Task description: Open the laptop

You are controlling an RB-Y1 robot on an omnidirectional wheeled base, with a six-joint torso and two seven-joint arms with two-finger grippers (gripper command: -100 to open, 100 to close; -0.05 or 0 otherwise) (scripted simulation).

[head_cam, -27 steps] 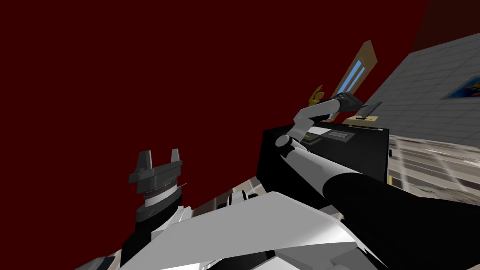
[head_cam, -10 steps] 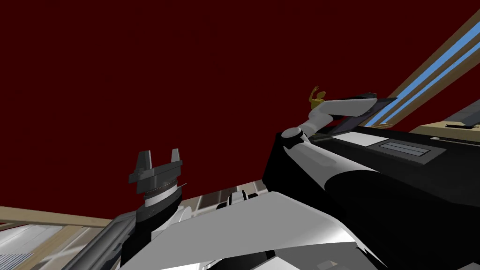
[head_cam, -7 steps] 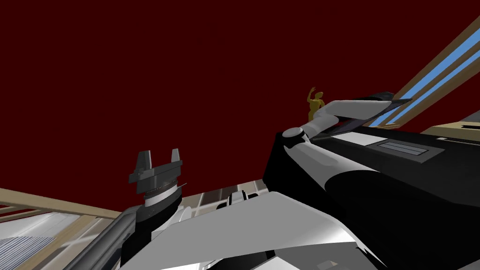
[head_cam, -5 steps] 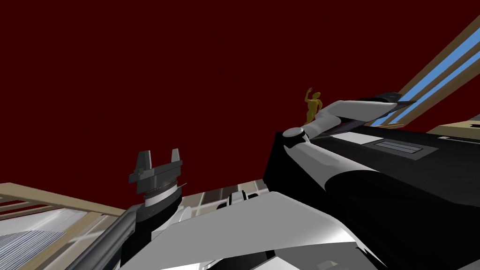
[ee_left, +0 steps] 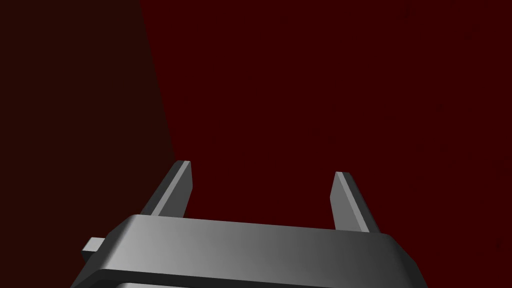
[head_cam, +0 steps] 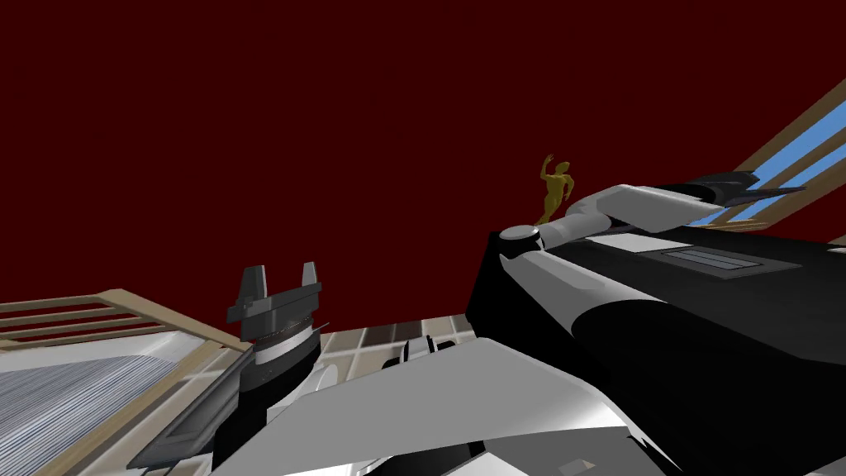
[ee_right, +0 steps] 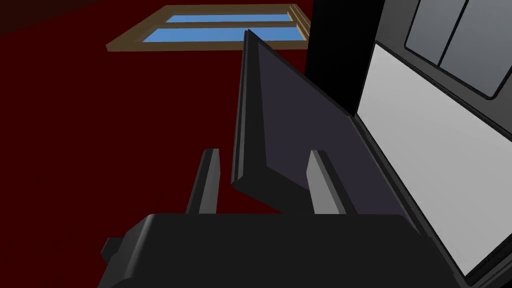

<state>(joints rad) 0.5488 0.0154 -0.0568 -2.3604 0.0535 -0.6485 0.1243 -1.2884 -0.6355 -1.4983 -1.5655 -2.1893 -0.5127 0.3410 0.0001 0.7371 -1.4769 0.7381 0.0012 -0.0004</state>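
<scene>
While the left gripper is hanging low beside my chest, its jaws are standing wide with nothing between them. Farther out, the right arm is reaching across the top of a black cabinet, and the laptop is lying on that top with its pale base facing up. The right gripper has its fingers around the laptop's lid at its free corner, without gripping it. Its jaws are drawn in narrow, one finger sitting behind the lid's back and the other standing in front of the dark screen face. The lid is standing raised well off the base, hinged along the base's far edge. Beyond the cabinet, a small yellow figurine is showing against the dark red wall, and a wood-framed window is showing blue farther off.
</scene>
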